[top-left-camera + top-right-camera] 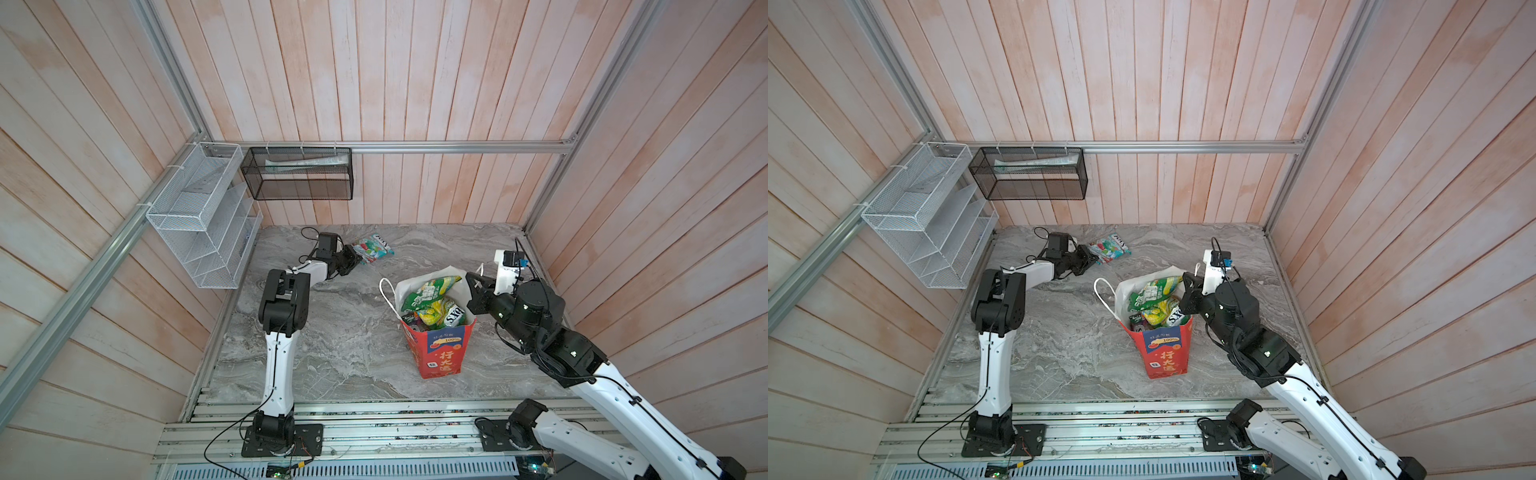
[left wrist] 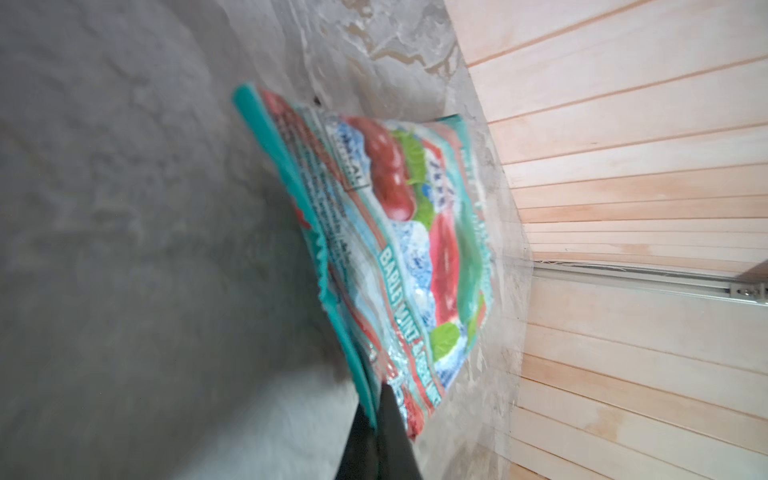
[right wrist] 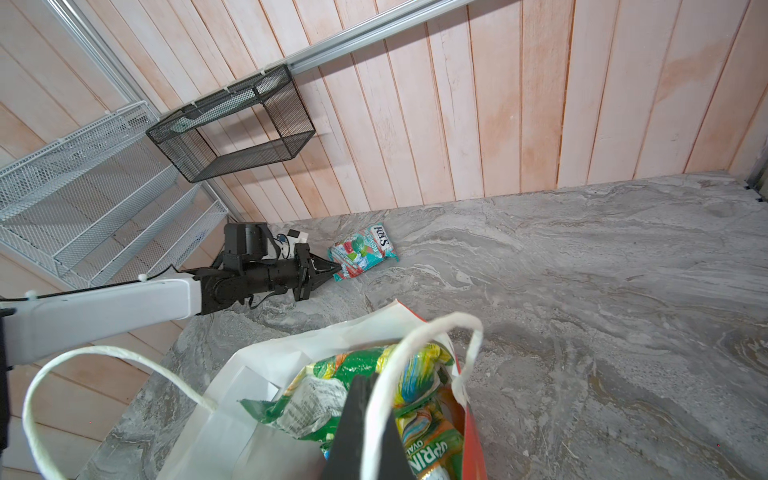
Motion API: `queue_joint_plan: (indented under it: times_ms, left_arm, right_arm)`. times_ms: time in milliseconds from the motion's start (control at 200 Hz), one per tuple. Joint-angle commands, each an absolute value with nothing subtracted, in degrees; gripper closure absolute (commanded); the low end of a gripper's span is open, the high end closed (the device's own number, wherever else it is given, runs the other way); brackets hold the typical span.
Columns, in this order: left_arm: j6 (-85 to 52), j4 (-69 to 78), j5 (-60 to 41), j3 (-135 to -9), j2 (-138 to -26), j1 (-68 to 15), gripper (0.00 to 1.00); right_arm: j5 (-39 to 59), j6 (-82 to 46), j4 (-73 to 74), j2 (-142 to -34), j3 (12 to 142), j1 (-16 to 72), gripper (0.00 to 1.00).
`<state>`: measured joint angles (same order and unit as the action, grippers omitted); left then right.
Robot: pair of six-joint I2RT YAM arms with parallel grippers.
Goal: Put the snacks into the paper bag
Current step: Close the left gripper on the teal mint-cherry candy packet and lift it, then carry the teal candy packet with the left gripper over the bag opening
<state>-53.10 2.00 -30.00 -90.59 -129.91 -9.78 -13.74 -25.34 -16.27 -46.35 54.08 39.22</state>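
Snacks (image 1: 432, 307) mostly sit inside the paper bag (image 1: 441, 357). Green and yellow-green pouches crowd its open mouth in both top views, one showing "FOX'S" lettering. The bag stands upright, right of centre on the grey marbled counter (image 1: 332, 357). It is red outside with a blue panel and yellow characters, and white inside. One cord handle (image 1: 385, 291) arcs off the rim on the side toward the left arm.

One snack is outside the bag: a teal pouch (image 1: 372, 248) with red and green print. It lies on the counter near the back wall (image 1: 415, 187), well apart from the bag, with one end pointing at the left arm.

Left fingers (image 3: 333, 268) reach in low over the counter and are closed on that near end of the pouch. The left wrist view shows the teal seam pinched between the two dark tips. That view is blurred, so I cannot tell if the gripped end is off the counter.

Right fingers (image 3: 365, 415) are pressed together, with no gap between them. Their tips are over the bag's mouth at the rim on the right arm's side. A second cord handle (image 3: 430, 328) loops just beside them. I cannot tell whether they pinch cord, paper or nothing.

A white wire rack (image 1: 199, 216) hangs on the left wall. A black mesh basket (image 1: 299, 174) hangs from the rail on the back wall, with something pale lying in it.
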Motion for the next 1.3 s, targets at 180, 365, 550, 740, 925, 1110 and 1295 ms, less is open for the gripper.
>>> queue_joint_plan:
  times_ms: [180, 365, 550, 740, 925, 1110, 1295]
  left_arm:
    - [-45.90, -2.06, -25.63, -78.91, -102.46, -11.10, 1.00]
    - [-44.78, -3.77, -23.38, -71.45, -87.49, -12.50, 1.00]
    - [-44.92, -4.24, -18.54, -67.39, -74.02, -16.48, 1.00]
    - [-44.43, -6.27, -17.89, -68.10, -66.86, -20.07, 1.00]
    - [-43.74, 2.11, -23.81, -66.21, -60.89, -20.74, 1.00]
    - [-46.06, 10.02, -30.68, -65.23, -57.51, -22.17, 1.00]
    - [-45.42, 11.90, -30.06, -65.53, -56.48, -27.48, 1.00]
  right_arm:
    - [-12.84, -25.53, -13.65, -47.44, 53.67, 39.18, 1.00]
    - [-13.23, -25.31, -13.43, -48.90, 53.68, 39.17, 1.00]
    - [-13.75, -24.92, -13.33, -48.79, 53.59, 39.20, 1.00]
    - [-14.73, -24.63, -12.97, -47.83, 53.15, 39.22, 1.00]
    - [-13.42, -24.70, -12.93, -48.25, 53.31, 39.24, 1.00]
    - [-13.10, -24.71, -12.81, -47.96, 53.26, 39.43, 1.00]
    - [-13.33, -24.53, -12.80, -48.01, 53.39, 39.33, 1.00]
